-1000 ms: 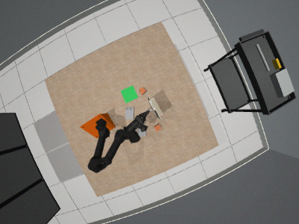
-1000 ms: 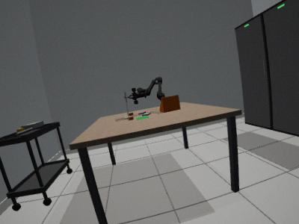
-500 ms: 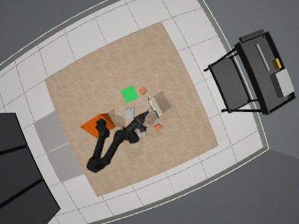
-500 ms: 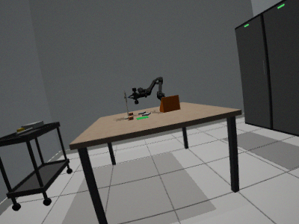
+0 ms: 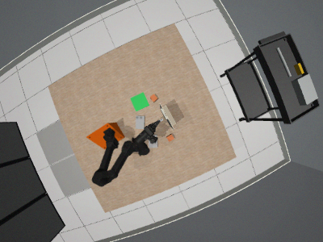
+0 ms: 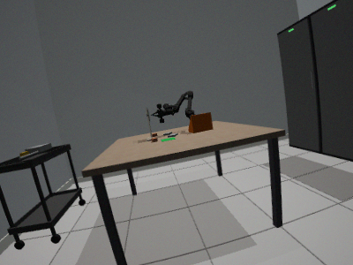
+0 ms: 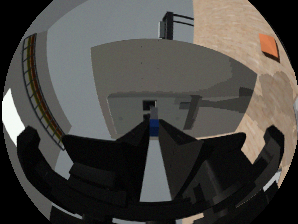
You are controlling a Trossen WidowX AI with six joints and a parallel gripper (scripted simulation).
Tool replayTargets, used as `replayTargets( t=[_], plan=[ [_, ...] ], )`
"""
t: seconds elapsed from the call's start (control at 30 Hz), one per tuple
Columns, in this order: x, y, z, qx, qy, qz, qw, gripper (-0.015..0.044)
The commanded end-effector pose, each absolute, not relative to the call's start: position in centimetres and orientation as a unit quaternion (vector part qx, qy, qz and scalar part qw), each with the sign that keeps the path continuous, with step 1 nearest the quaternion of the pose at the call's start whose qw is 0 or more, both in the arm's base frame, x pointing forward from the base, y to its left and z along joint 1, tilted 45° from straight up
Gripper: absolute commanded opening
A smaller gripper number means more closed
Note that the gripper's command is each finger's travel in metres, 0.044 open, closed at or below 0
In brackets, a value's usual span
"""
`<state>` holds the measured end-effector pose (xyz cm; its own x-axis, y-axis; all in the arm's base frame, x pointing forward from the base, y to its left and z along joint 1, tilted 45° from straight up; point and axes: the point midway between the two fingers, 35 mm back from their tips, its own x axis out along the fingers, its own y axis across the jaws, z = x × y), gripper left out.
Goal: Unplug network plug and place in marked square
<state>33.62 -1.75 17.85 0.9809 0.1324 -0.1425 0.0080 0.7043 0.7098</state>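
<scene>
My gripper [image 5: 161,120] [image 6: 153,115] [image 7: 153,123] is shut on the network plug [image 7: 154,128], which is blue with a grey front part. The gripper is level, above the table and in front of the upright panel [image 5: 169,116] [image 6: 148,121] [image 7: 150,65]. The plug's front end shows against the dark socket opening [image 7: 147,104], toward its lower right. It appears to be outside the socket, with a small gap. The thin tab cannot be made out. The marked green square [image 5: 140,102] [image 6: 168,140] lies on the table, away from the gripper.
A large orange wedge [image 5: 106,135] [image 6: 201,122] stands near the arm's base. Small orange blocks [image 5: 153,98] [image 5: 170,137] lie near the panel's two ends. One grey box [image 5: 140,122] lies between the square and the arm, another [image 5: 153,143] beside the forearm.
</scene>
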Motion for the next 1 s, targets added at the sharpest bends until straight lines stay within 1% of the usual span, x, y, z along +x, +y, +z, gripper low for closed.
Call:
replayTargets(
  t=[0.0, 0.97],
  plan=[
    [33.4, -1.7, 17.9, 0.383, 0.092, 0.037, 0.918, 0.0],
    [32.2, -1.7, 17.9, 0.383, 0.093, 0.036, 0.918, 0.0]
  ],
)
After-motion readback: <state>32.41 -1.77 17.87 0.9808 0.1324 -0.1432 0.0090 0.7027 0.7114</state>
